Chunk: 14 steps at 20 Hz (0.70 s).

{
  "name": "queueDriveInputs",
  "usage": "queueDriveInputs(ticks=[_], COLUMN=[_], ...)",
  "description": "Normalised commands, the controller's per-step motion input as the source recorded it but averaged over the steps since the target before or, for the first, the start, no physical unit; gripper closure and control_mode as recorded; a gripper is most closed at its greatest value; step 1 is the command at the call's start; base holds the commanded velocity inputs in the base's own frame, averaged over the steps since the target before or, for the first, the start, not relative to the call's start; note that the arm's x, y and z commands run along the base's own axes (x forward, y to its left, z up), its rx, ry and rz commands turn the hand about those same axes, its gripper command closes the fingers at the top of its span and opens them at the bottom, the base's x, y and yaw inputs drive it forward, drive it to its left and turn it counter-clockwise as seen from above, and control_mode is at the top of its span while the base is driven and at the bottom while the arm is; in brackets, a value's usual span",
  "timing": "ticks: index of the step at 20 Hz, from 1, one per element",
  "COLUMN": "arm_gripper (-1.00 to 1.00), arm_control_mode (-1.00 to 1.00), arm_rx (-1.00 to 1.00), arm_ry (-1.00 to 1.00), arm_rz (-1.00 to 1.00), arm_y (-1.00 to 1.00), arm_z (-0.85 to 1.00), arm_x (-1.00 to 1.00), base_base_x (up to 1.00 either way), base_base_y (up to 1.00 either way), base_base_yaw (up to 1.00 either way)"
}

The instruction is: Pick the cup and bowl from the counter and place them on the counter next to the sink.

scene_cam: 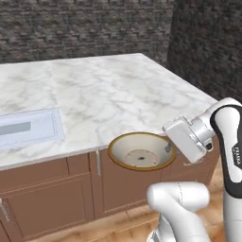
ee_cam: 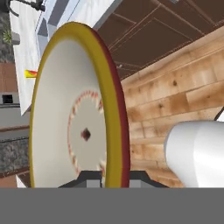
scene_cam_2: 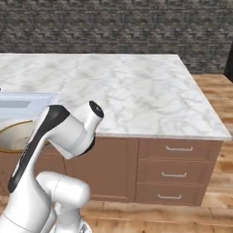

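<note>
The bowl (scene_cam: 141,152), cream inside with a golden-brown rim, hangs in the air just off the front edge of the white marble counter (scene_cam: 118,90), higher than the counter top. My gripper (scene_cam: 169,146) is shut on its right rim. In the hand view the bowl (ee_cam: 74,113) stands edge-on, its rim between my fingertips (ee_cam: 89,180). Past its left rim peeks a small yellow sliver with an orange-red mark, apparently the cup (ee_cam: 29,73). In the right base view a part of the bowl (scene_cam_2: 13,136) shows behind my arm.
A steel sink (scene_cam: 28,127) is set into the counter to the bowl's left, and the sink (scene_cam_2: 20,104) also appears beyond my arm. Brown drawers (scene_cam_2: 177,168) with metal handles run under the top. A wooden floor (ee_cam: 183,96) lies below.
</note>
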Motion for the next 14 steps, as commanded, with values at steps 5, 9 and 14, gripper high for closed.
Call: queueDriveInputs(ticks=[5, 9, 14], arm_gripper=[1.00, 1.00, 1.00], arm_control_mode=[1.00, 1.00, 1.00], arm_rx=[0.00, 0.00, 0.00], arm_ry=[0.00, 0.00, 0.00], arm_rz=[0.00, 0.00, 0.00], arm_y=[0.00, 0.00, 0.00], arm_z=[0.00, 0.00, 0.00], arm_x=[0.00, 0.00, 0.00], base_base_x=[0.73, 0.84, 0.79], base_base_y=[0.00, 0.00, 0.00], base_base_yaw=[-0.09, -0.14, -0.14])
